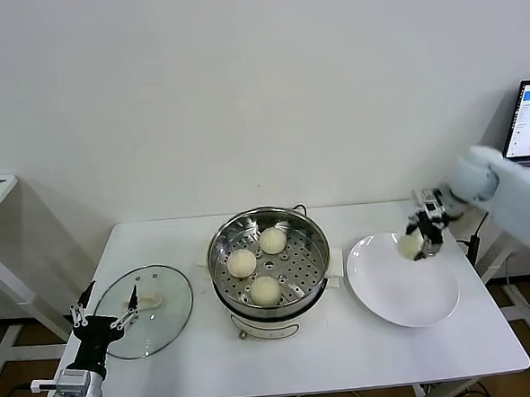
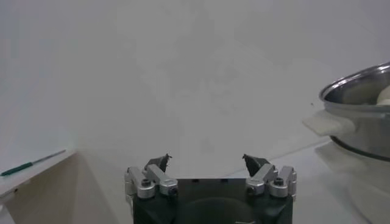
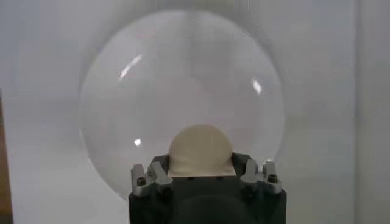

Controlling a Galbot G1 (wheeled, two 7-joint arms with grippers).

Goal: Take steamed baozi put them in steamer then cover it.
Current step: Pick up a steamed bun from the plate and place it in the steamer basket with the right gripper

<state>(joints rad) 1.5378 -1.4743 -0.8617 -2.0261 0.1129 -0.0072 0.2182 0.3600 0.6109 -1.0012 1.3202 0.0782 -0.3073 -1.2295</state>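
A white table holds a steel steamer (image 1: 269,261) at its centre, a white plate (image 1: 406,293) on the robot's right and a glass lid (image 1: 150,309) on its left. The right gripper (image 1: 422,237) hangs above the plate's far edge, its jaws pinching the last bun (image 1: 411,244), lifted clear of the plate. Three buns (image 1: 242,263) already sit on the steamer's perforated tray, leaving a bare patch on the side nearest the plate. From the held bun the steamer lies toward the robot's left, just beyond the plate's rim, so the right arm is much the nearer. The left gripper (image 1: 106,318) waits at the lid's near edge, jaws spread wide and empty
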